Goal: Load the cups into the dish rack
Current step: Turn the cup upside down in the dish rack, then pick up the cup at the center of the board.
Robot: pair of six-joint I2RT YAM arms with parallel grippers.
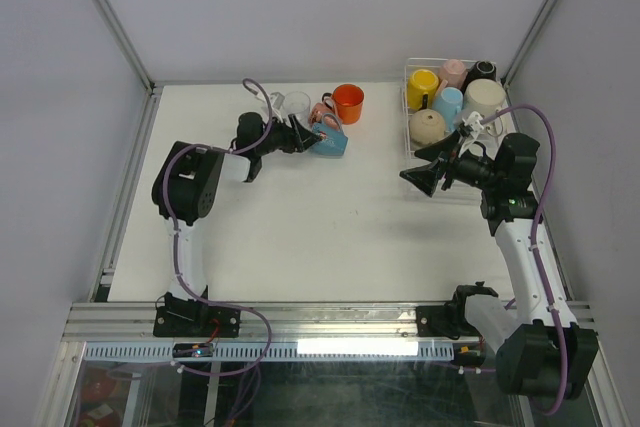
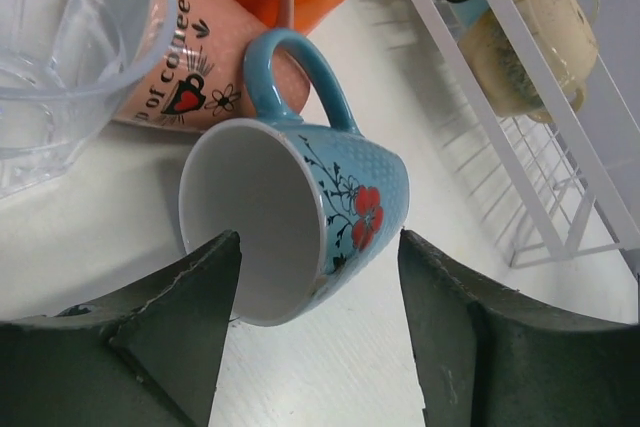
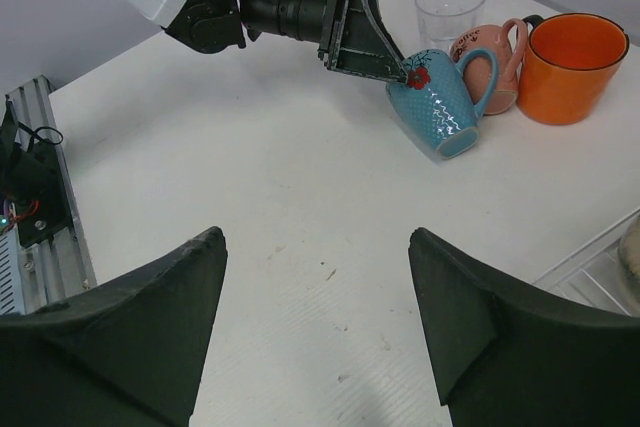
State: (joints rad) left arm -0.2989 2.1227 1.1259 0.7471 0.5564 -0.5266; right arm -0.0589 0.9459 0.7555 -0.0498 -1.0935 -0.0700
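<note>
**BLUE MUG AT FAR MIDDLE OF DESK, LEFT CLAW ASTRIDE ITS RIM**

Item: blue mug, flowered, tipped over on the desk, far middle, touching the pink mug. The orange mug and clear tumbler stand close by.
Left claw: partly spread, one finger inside the mug's mouth, the other outside its wall (not clenched on it).
Right claw: released, empty, just near of the dish rack.
Dish rack: far right, several mugs inside.
</note>
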